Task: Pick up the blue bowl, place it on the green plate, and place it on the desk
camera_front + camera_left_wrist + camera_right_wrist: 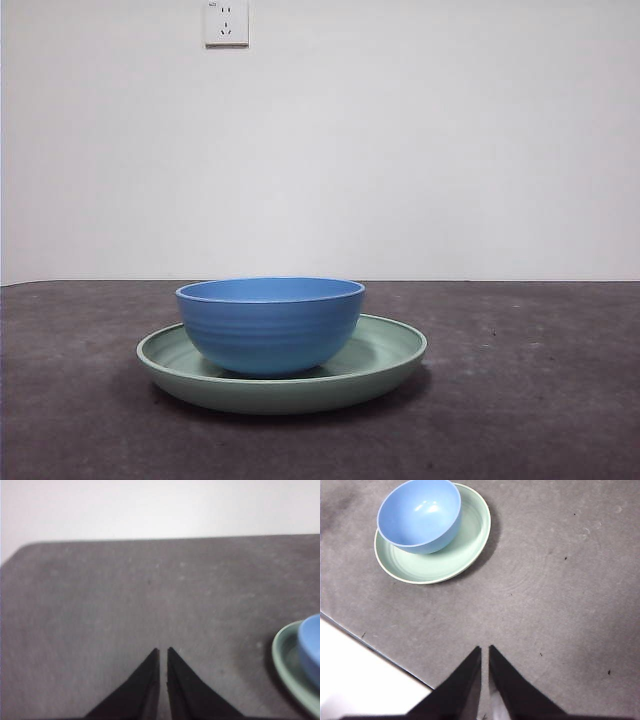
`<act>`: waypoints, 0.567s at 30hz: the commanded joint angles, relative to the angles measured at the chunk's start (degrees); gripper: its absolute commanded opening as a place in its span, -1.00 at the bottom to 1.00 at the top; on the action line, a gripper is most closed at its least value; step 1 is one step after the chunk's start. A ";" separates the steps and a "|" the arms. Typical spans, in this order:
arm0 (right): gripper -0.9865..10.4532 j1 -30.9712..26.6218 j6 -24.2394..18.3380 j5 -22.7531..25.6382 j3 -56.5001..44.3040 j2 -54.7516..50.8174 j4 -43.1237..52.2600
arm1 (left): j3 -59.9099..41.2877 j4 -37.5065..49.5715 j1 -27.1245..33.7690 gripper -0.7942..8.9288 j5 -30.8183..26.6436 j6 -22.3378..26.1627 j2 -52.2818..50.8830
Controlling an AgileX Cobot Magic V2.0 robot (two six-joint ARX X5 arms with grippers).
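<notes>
The blue bowl [271, 325] stands upright inside the green plate [390, 355], and the plate rests on the dark desk [530, 400]. From the right wrist, the bowl [419, 514] sits toward one side of the plate [455, 555]. My right gripper [485, 650] is shut, empty, and held well away from them over bare desk [560, 590]. My left gripper [163, 651] is also shut and empty. Only an edge of the plate [285, 660] and bowl [312, 647] shows beside it in the left wrist view. Neither arm appears in the front view.
A white wall with a power socket [226, 22] stands behind the desk. The desk's edge [375, 650] runs close to my right gripper, with white floor beyond it. The far desk edge [160, 539] lies ahead of my left gripper.
</notes>
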 commanded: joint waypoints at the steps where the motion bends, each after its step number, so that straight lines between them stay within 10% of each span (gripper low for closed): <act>1: -0.79 0.55 0.11 0.15 0.26 0.13 0.59 | -3.78 2.93 0.48 -0.79 -1.16 -1.42 -1.70; 17: -0.79 0.55 0.11 0.15 0.26 0.13 0.61 | -8.83 3.13 0.50 -0.79 -6.12 -2.86 -5.46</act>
